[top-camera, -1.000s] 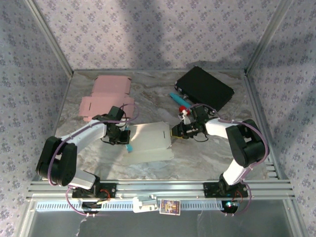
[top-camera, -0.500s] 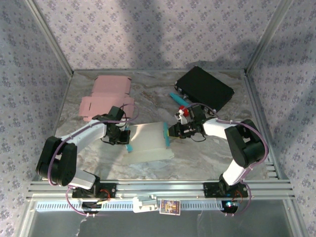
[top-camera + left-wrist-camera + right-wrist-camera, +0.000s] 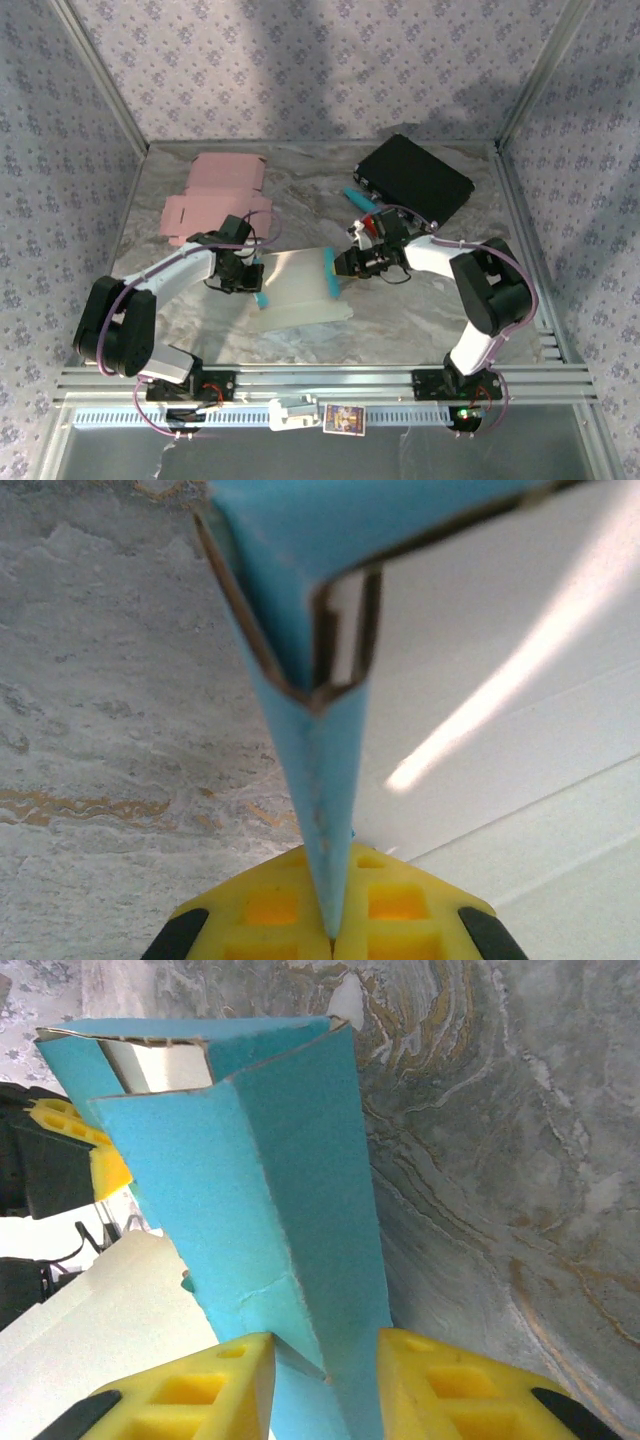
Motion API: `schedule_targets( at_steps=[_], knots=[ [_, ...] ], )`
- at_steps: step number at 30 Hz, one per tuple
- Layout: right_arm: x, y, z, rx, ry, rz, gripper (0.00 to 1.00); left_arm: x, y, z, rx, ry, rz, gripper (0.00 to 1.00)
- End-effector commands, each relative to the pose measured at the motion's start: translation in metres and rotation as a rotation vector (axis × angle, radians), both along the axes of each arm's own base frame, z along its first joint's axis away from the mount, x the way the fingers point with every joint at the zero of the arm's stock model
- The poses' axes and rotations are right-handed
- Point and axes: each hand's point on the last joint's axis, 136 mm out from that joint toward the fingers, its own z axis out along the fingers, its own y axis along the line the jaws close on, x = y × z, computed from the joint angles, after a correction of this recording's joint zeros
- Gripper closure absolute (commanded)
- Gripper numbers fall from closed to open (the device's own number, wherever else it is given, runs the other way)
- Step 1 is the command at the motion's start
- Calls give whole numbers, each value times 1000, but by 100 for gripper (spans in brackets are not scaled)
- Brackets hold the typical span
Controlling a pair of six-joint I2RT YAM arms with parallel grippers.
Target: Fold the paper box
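Observation:
The paper box (image 3: 295,290), white inside and blue outside, lies partly opened on the marble table between my two grippers. My left gripper (image 3: 257,272) is shut on its left blue flap (image 3: 315,750), which runs pinched and edge-on into the yellow fingertips (image 3: 333,935). My right gripper (image 3: 342,264) is at the box's right side. There a folded blue flap (image 3: 270,1160) stands upright between its yellow fingers (image 3: 325,1360), touching both of them. The white inner panel (image 3: 90,1310) shows to the flap's left.
A flat pink box blank (image 3: 215,195) lies at the back left. A black box (image 3: 415,178) sits at the back right, with a blue pen-like object (image 3: 360,198) beside it. Metal frame rails (image 3: 330,380) run along the near edge.
My right gripper has moved left and lifted the box's right flap from flat to upright, so its blue side faces up. The left gripper has stayed put.

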Motion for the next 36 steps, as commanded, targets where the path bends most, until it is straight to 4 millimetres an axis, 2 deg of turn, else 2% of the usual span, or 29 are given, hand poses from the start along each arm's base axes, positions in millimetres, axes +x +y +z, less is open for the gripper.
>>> schedule_targets(
  at_steps=[1, 13, 36],
  knots=[
    [1, 0, -5, -50, -13, 17, 64, 1, 0, 1, 23, -7, -24, 100],
    [2, -1, -14, -240, -72, 41, 62, 3, -1, 5, 40, -29, -35, 100],
    [1, 15, -11, -232, -73, 83, 56, 0, -2, 5, 49, -32, -38, 100]
  ],
)
